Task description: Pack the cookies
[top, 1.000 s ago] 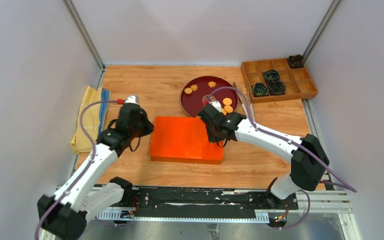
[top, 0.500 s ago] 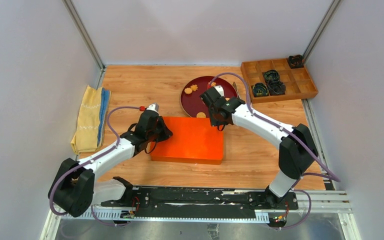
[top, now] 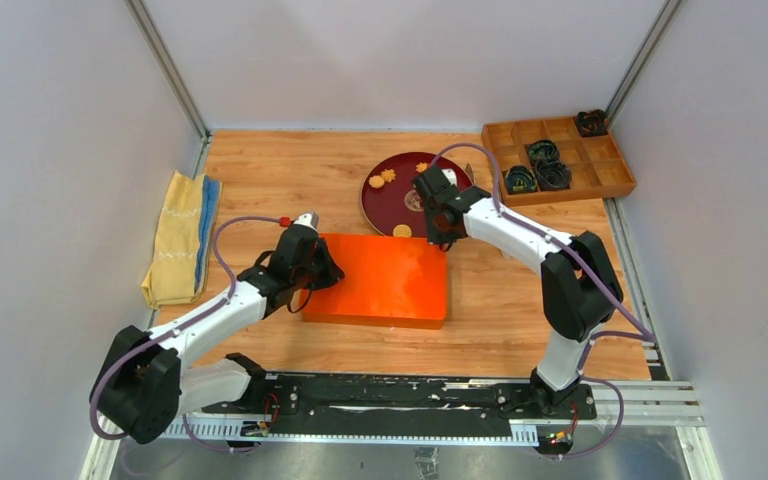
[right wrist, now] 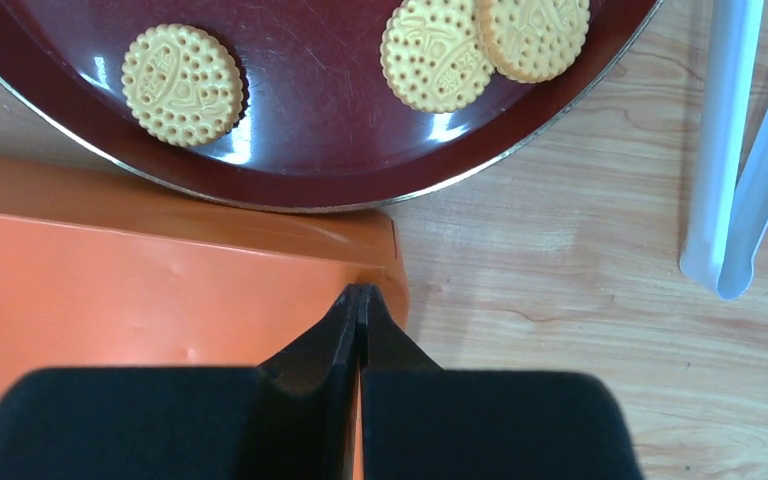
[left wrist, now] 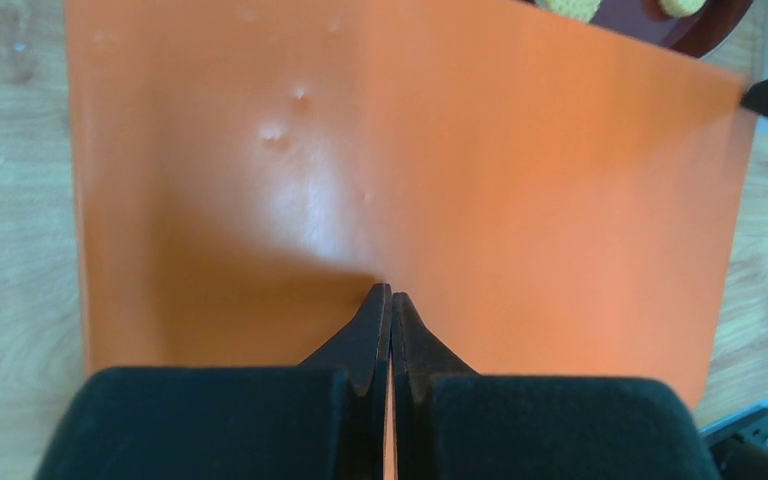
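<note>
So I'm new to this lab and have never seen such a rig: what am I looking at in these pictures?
Two white robot arms are bolted at the near edge of a table. One camera looks down from above. The other two sit on the wrists, each showing its own fingers. Both the left fingers and the right fingers are shut and hold nothing, with their tips at a flat orange box. Behind it a dark red plate carries cookies. A wooden tray with black rings sits far right, and a yellow cloth lies on the left.
</note>
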Robot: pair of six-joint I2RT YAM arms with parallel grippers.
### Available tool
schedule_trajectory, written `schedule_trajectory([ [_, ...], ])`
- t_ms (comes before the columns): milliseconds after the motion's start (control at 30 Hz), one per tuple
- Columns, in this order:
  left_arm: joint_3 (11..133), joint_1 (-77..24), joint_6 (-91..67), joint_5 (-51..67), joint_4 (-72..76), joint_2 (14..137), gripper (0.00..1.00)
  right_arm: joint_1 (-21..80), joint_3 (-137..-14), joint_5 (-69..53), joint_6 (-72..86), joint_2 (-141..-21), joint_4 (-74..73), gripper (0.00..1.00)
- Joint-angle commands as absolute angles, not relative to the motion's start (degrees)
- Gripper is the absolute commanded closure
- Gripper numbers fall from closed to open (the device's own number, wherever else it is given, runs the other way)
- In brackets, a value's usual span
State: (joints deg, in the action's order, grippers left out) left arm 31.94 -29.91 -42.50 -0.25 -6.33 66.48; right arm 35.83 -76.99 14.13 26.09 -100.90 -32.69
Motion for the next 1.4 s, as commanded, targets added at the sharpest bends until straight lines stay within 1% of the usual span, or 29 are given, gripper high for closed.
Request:
schedule_trajectory([
  [0,33.2,-30.5,-39.9,-2.7,-22.1,63.6,1.00,34.8,-78.2,12.5,25.1,-102.4,-35.5,1.00],
  [167,42.1,-30.5,-36.9,-6.7,-29.4,57.6,1.00,35.4,-79.3,15.0,22.9,-96.1,-34.9,1.00],
  [267,46.7,-30.5,-35.6,-8.5,-31.0,54.3,1.00,36.0,-78.4,17.7,21.7,-91.0,-35.8,1.00],
  [500,49.0,-30.5,-34.3,-11.7,-32.4,49.7,1.00,36.0,-72.7,21.2,20.0,-79.6,-34.6,0.98],
  [633,48.3,-30.5,-33.9,-12.3,-33.0,49.0,1.00,36.0,-70.3,22.0,19.7,-75.2,-33.9,0.92],
  [700,48.0,-30.5,-33.8,-12.5,-33.0,49.0,1.00,36.0,-69.2,23.2,19.4,-73.5,-33.4,0.91],
  [733,48.0,-30.5,-33.8,-12.5,-33.1,49.0,1.00,36.0,-68.9,23.7,19.1,-72.8,-33.3,0.90],
  [867,48.2,-30.5,-33.5,-12.9,-33.3,49.6,1.00,36.1,-67.5,26.7,18.3,-70.5,-32.9,0.75],
  [933,48.4,-30.5,-33.6,-13.2,-33.2,49.7,1.00,36.0,-66.9,28.1,17.9,-69.9,-32.4,0.69],
  [1100,48.5,-30.5,-33.6,-13.6,-33.5,49.8,1.00,36.0,-66.4,30.3,16.9,-69.0,-32.1,0.67],
  [1367,48.6,-30.5,-33.2,-14.6,-34.2,50.2,1.00,36.0,-65.6,33.3,16.0,-68.4,-32.1,0.67],
])
